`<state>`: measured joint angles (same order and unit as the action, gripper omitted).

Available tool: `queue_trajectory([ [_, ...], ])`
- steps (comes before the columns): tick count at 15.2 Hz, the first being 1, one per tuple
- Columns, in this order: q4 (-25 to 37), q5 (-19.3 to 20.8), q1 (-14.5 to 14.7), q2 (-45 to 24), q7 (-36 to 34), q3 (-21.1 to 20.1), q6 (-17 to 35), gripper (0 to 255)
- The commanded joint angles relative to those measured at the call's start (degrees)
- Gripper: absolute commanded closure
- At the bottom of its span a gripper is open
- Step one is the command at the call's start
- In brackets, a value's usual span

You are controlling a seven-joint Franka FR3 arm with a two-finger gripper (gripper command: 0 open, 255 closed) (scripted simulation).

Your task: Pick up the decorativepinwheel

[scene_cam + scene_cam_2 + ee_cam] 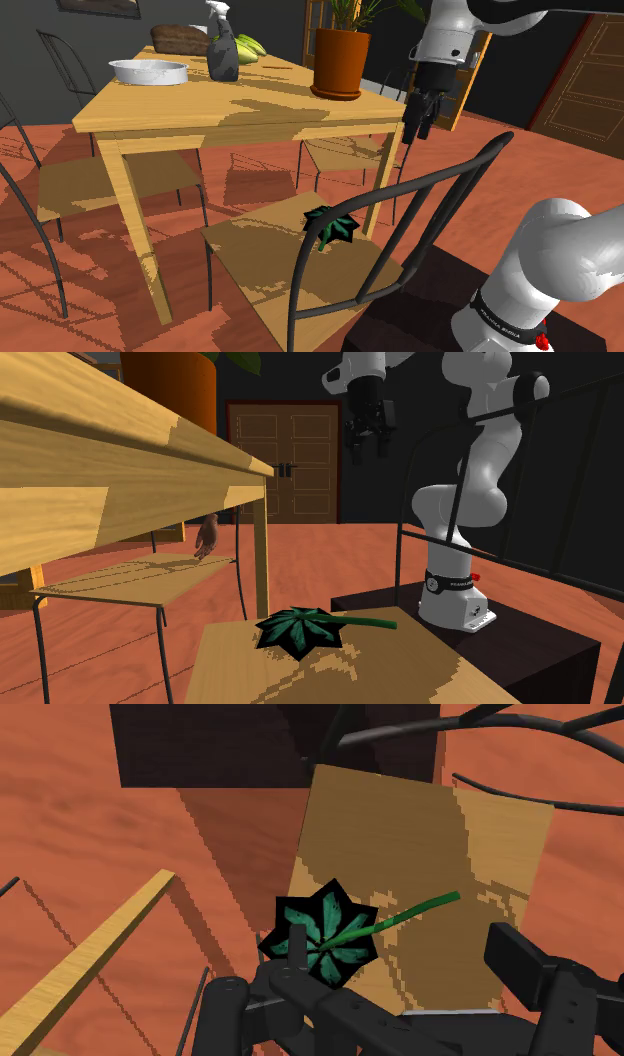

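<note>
The decorative pinwheel [330, 226] is a dark green star-shaped head on a thin green stick. It lies flat on the wooden seat of a chair [262, 262] beside the table. In the second exterior view the pinwheel [300, 628] rests near the seat's [400, 674] back edge, its stick pointing toward the stand. My gripper [418, 122] hangs high above the chair, level with the table corner, fingers pointing down. In the wrist view the pinwheel [325, 936] lies far below, close by one finger, and my gripper [405, 966] is open with nothing in it. From across, the gripper [368, 444] is well above the seat.
The chair's black wire back [440, 190] curves up between stand and seat. The wooden table [200, 112] carries a potted plant [340, 62], a spray bottle [223, 45] and a grey bowl [148, 70]. Another chair [345, 152] stands under the table corner.
</note>
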<state>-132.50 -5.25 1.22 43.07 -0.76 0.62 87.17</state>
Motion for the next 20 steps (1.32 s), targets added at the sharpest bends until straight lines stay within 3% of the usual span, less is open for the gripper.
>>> queue_trajectory([
  [1, 0.0, 0.0, 0.0, 0.0, 0.0, 0.0, 0.0, 0],
  [10, -6.1, -7.1, -4.6, -10.8, -24.2, -8.7, 14.5, 0],
  [20, -6.6, -11.7, -8.7, -29.6, -48.9, -15.1, 31.9, 0],
])
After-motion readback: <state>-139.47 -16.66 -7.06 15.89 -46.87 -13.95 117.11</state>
